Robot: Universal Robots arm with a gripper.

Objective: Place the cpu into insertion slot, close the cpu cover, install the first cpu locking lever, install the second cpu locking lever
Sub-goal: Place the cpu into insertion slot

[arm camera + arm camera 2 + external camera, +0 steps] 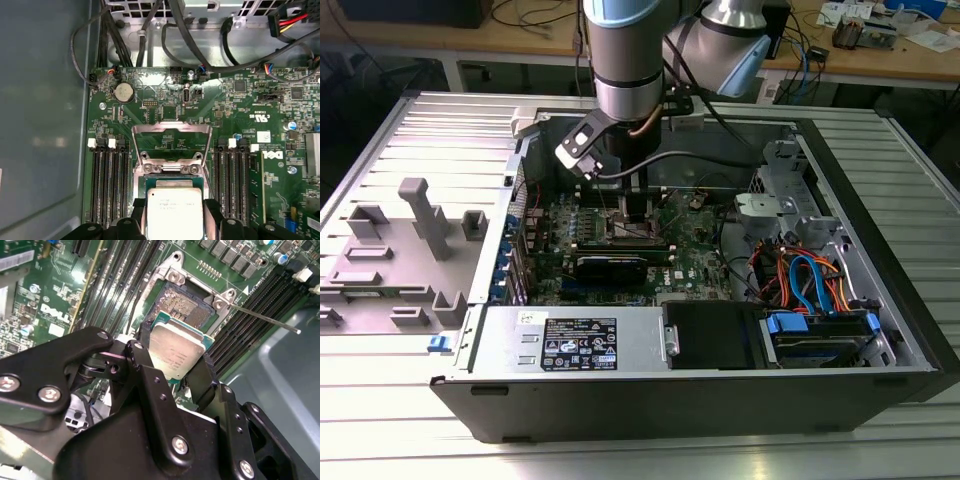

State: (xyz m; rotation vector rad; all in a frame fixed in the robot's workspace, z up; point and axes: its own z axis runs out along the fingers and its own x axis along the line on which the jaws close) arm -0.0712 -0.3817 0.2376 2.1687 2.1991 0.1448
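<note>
My gripper (637, 213) reaches down into the open computer case over the green board. In both wrist views its two black fingers (139, 216) are shut on the sides of the cpu (175, 212), a small square chip with a silver top. The cpu (176, 354) hangs over the near part of the insertion slot (184, 304), and the slot's dark contact field shows beyond it. I cannot tell whether the chip touches the slot. The cpu cover (171, 128), a silver frame, stands flipped open behind the slot. A thin metal locking lever (265, 319) sticks out to one side, unlatched.
Long black memory slots (107, 185) run on both sides of the socket. A labelled power supply box (575, 345) fills the case's front, with orange and blue cables (810, 280) at the exterior view's right. A grey fixture (420, 225) lies outside the case at the left.
</note>
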